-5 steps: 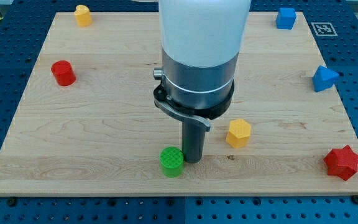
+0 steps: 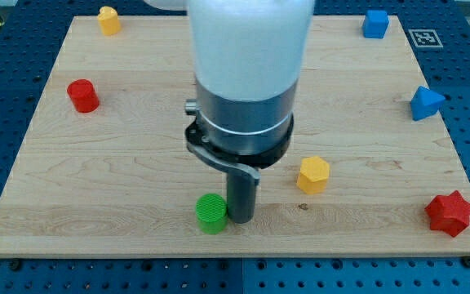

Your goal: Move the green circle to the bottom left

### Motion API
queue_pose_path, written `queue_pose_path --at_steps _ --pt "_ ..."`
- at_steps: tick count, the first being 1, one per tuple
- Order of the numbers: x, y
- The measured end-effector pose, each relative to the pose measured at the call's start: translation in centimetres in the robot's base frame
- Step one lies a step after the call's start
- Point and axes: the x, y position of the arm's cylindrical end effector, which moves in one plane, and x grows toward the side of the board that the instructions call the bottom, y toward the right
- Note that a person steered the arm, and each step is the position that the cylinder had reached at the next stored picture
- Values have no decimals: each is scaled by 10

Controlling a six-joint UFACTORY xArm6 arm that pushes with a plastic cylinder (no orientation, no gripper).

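My tip [image 2: 241, 220], the lower end of the straight dark rod, sits down on the pale wooden board [image 2: 137, 171], pressed right against the view's right side of the small green ribbed cylinder [image 2: 212, 213]. No jaws here to spread or pinch: just a plain rod end touching the block's side. That green circle lies near the board's bottom edge, a little left of centre, well short of the bottom left corner.

The big white and grey arm housing [image 2: 247, 73] fills the middle of the view, its top cut off by the frame, and it hides the board behind it. The contact line between rod and block is hard to read exactly.

To the rod's right, near but apart, sits the yellow hexagonal block [image 2: 313, 175]. A red cylinder [image 2: 82, 95] stands at the left, a small yellow block [image 2: 108, 20] at top left. On the right: a blue cube [image 2: 374, 24] up top, a blue angular block [image 2: 426, 103] below it, shape unclear, and a red star-shaped block [image 2: 450, 213] at bottom right.
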Motion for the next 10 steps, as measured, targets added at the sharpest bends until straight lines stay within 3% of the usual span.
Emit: queue_pose_path --at_steps 2,4,10 --pt "0 -50" --pt "24 -54" --pt "26 -97"
